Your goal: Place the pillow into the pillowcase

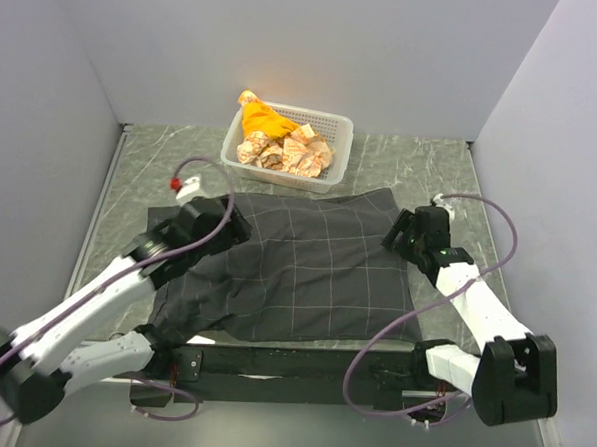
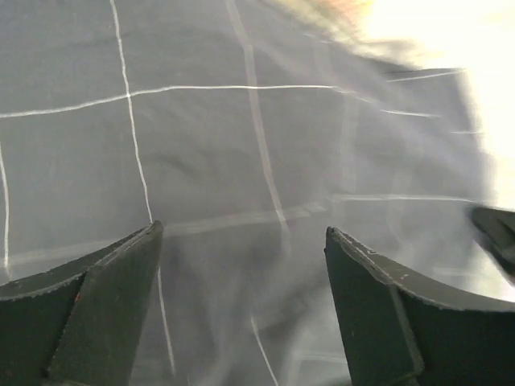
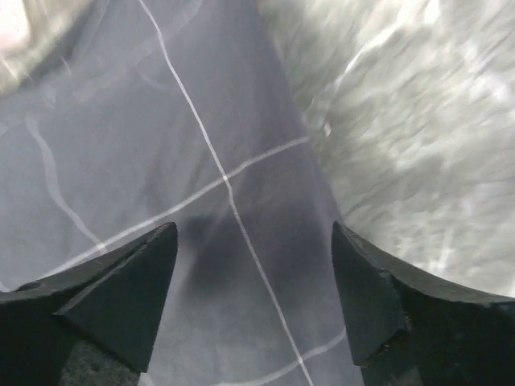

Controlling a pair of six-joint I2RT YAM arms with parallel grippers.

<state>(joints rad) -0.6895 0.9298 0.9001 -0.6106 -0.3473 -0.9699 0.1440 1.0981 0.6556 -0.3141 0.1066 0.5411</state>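
The dark charcoal-grey fabric pillowcase with thin light grid lines [image 1: 306,274] lay spread across the middle of the grey marbled surface [image 1: 422,165]. The left hand [image 1: 228,223] hung at its far left corner and the right hand [image 1: 406,234] at its far right corner, both gaping wide and gripping nothing. A white plastic basket [image 1: 341,146] sat just beyond.

Top view: bright, even, diffuse light, sharp focus, faint shadows only. Left wrist view: blown-out glare at the far right; grid lines on the pillowcase [image 2: 241,161] are smeared by motion blur. Right wrist view: the table [image 3: 418,145] is blurred, with glare at the right.
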